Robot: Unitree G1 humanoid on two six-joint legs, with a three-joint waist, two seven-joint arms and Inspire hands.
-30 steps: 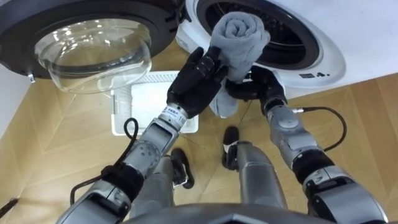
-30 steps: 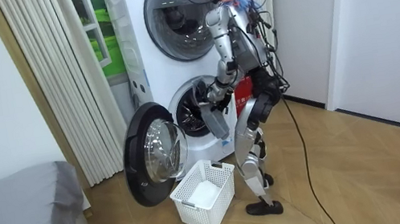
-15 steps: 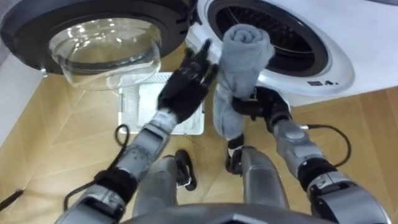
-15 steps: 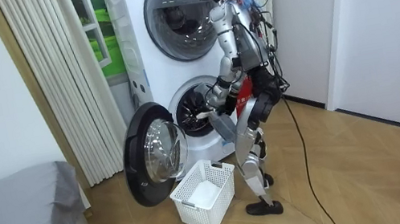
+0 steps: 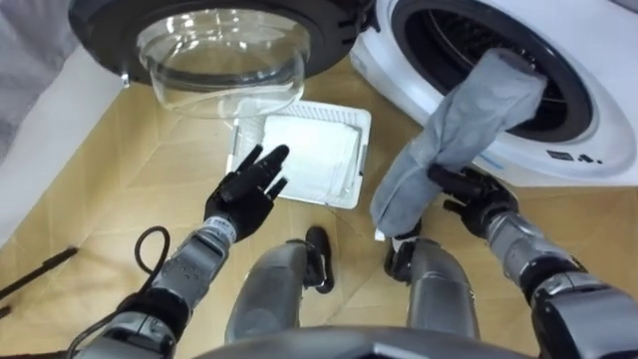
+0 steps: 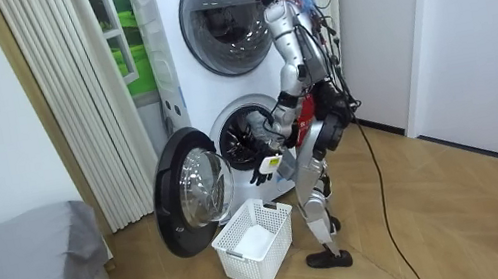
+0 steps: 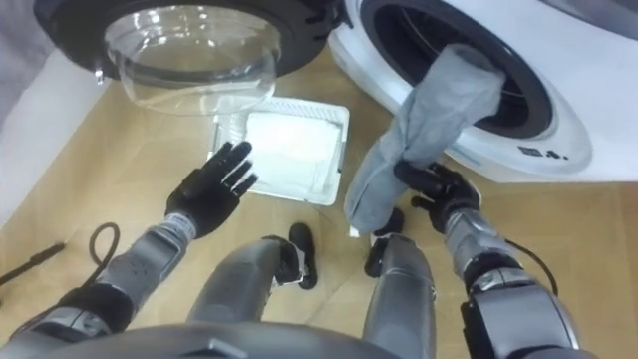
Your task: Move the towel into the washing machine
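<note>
- The right robot hand (image 5: 469,189) grasps the grey towel (image 5: 454,140) near its middle.
- The towel's upper end lies in the open mouth of the washing machine (image 5: 384,70); its lower end hangs.
- The left robot hand (image 5: 244,189) is released, fingers spread, beside the white basket (image 5: 363,150).

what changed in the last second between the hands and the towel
The left hand moved away from the towel and dropped back to the left, open, near the basket. The right hand alone keeps hold and has carried the towel's top end to the opening of the washing machine; the roll has tilted and hangs long. The door is still open, the basket in place.
</note>
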